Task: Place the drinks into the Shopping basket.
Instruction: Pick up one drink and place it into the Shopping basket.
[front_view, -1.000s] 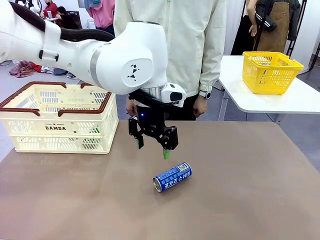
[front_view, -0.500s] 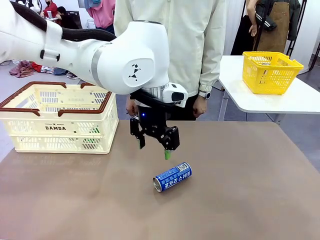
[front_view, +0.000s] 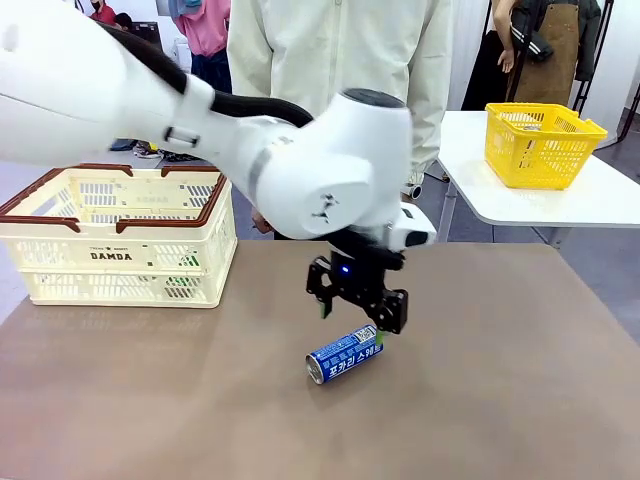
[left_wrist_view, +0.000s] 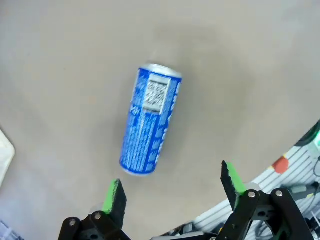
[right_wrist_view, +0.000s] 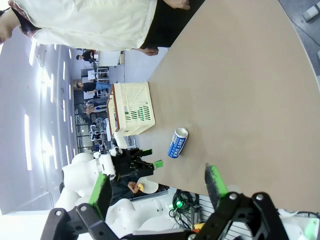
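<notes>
Swinging across and down, my left arm now holds the left tool (front_view: 355, 322) just above the blue can (front_view: 345, 354). A second ago it hung higher and farther toward the Shopping basket (front_view: 60, 215). Its jaws are spread wide with nothing between them. The can lies on its side on the worktop (front_view: 500, 380), well apart from the basket. In my left wrist view the can sits just ahead of the green pads (left_wrist_view: 115, 194), not yet between them, and its length runs roughly crosswise to the gap. I judge the approach nearly done: I must still centre over the can's middle and come down before closing. My right tool (right_wrist_view: 157, 186) is likewise spread and empty, held back by the worktop's near edge.
</notes>
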